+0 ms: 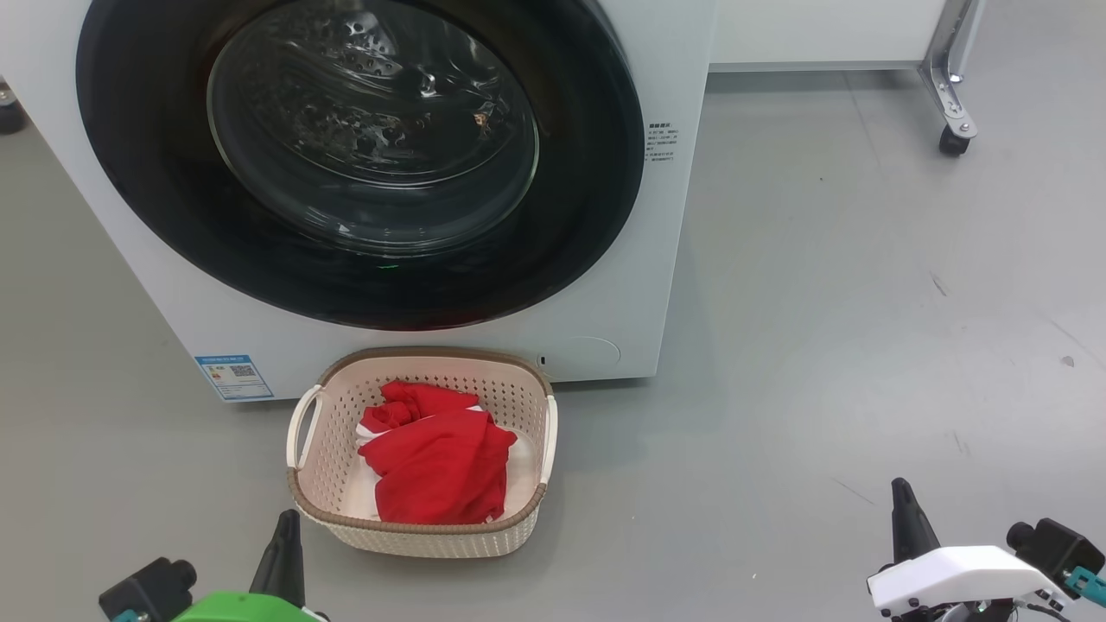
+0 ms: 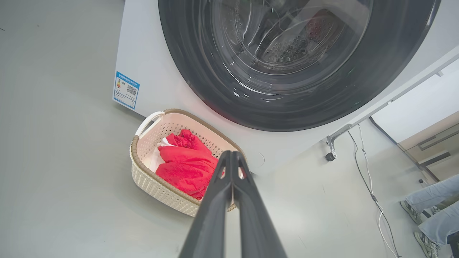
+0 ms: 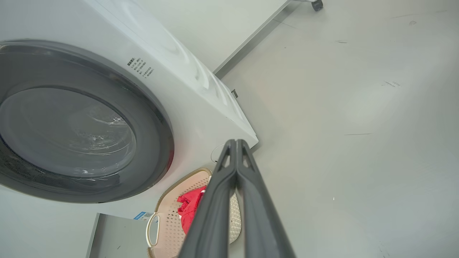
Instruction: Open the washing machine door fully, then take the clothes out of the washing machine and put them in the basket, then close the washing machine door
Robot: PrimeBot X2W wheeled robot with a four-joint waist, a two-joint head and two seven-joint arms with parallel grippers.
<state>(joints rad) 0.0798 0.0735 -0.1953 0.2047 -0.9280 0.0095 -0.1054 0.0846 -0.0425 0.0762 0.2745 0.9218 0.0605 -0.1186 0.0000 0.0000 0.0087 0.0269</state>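
My left claw (image 2: pixel 232 154) and right claw (image 3: pixel 236 142) are both pinched tight on nothing, held low and apart from the small cream plastic basket with a brown rim (image 1: pixel 432 537), where the bright red soft clothes (image 1: pixel 441 466) lie. The basket sits just before the big white washing machine (image 1: pixel 678 216), whose round black-rimmed glass door (image 1: pixel 155 199) is closed. My left wrist view adds a person's blue-jeaned legs (image 2: pixel 428 199); my head view adds a wheeled metal leg (image 1: pixel 946 86).

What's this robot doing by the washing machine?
It looks about done with unloading laundry. The red clothes lie in the cream basket on the floor before the white washing machine, whose round door looks shut. The left gripper and right gripper are closed, empty, touching nothing.
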